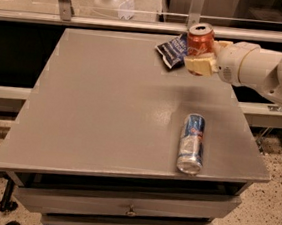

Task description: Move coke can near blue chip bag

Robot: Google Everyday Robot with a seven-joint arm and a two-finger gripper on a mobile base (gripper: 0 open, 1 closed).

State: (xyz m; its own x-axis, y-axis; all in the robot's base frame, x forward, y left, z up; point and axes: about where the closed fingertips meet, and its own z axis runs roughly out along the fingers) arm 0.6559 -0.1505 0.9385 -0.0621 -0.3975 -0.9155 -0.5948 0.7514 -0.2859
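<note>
The coke can [200, 40] is red with a silver top and stands upright in my gripper [203, 54], which reaches in from the right and is shut on it at the far right part of the grey table [106, 111]. The can is held above the table top, not touching it. The blue chip bag [171, 50] lies crumpled just to the left of the can, almost touching it.
A taller slim blue-and-silver can [192, 143] lies on its side near the table's front right. Drawers [130, 211] sit under the table. A rail and glass panel [140, 24] run behind the far edge. My white arm [266, 67] stretches over the right edge.
</note>
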